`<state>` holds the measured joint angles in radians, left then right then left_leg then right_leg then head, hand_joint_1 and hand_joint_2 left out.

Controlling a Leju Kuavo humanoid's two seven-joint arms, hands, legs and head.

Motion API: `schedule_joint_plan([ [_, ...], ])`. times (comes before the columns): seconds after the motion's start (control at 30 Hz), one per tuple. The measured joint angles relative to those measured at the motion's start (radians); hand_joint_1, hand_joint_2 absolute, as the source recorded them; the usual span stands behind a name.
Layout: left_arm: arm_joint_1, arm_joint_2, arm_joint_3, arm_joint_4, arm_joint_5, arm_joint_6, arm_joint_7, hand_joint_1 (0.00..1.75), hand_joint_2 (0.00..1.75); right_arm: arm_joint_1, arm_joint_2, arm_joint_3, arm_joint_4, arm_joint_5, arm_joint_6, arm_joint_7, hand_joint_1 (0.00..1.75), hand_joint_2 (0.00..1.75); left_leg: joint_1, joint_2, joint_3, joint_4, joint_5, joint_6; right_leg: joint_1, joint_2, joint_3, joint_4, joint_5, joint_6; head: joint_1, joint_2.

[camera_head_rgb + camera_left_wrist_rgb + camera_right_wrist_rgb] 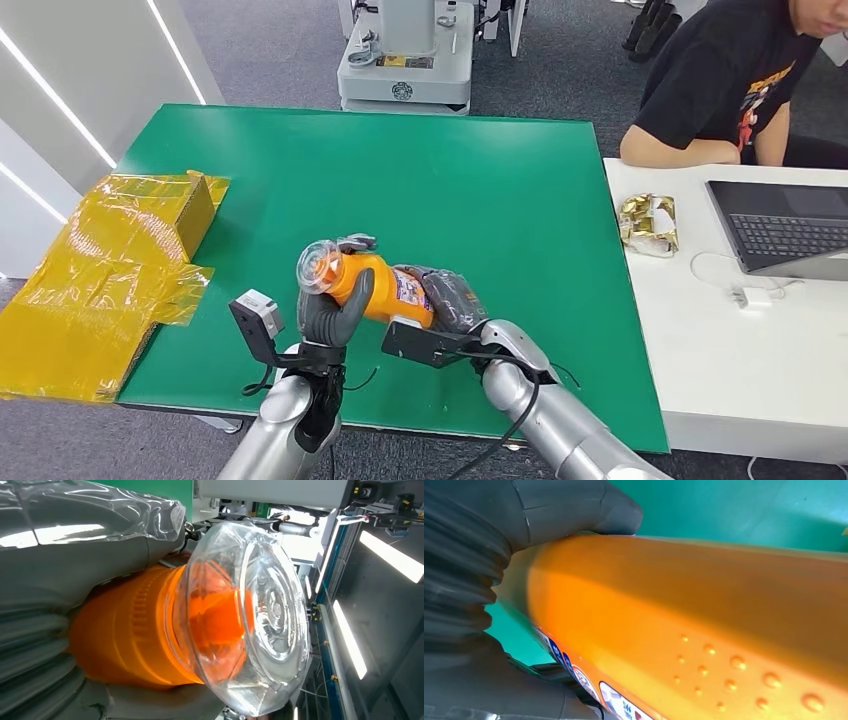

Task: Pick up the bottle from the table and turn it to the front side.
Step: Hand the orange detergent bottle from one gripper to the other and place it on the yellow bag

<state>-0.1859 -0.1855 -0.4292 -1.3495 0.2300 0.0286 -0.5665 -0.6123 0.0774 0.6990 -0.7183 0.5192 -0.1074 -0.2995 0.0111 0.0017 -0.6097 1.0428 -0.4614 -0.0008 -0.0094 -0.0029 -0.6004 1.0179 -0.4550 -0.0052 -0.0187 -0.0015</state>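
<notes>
An orange bottle point(380, 285) with a clear cap point(319, 268) is held lying sideways above the near part of the green table point(480, 180), cap toward the left. My left hand point(335, 305) grips its neck end just behind the cap. My right hand point(452, 300) grips its base end. The left wrist view is close on the clear cap point(260, 615) and the orange neck point(130, 630). Close up in the right wrist view lies the bottle's orange body point(704, 620), with a label edge point(589, 682) and my thumb point(569, 507) pressed on it.
A yellow-wrapped cardboard box point(110, 270) lies at the table's left edge. A white desk point(740, 340) on the right carries a laptop point(790, 225), a gold wrapper point(648, 222) and a charger point(755, 296); a person point(740, 85) sits there. A machine base point(405, 60) stands beyond the table.
</notes>
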Motion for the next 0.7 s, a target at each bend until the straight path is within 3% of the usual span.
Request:
schedule_joint_plan([
  [0.7,-0.003,0.006,0.010,0.000,0.005,-0.013,-0.020,1.75,1.75,-0.005,-0.003,0.011,0.008,0.001,-0.013,-0.028,1.75,1.75,0.000,0.000,0.000,0.000,0.000,0.000,0.000,0.000,0.000,0.000,0.000,0.000,0.000,0.000],
])
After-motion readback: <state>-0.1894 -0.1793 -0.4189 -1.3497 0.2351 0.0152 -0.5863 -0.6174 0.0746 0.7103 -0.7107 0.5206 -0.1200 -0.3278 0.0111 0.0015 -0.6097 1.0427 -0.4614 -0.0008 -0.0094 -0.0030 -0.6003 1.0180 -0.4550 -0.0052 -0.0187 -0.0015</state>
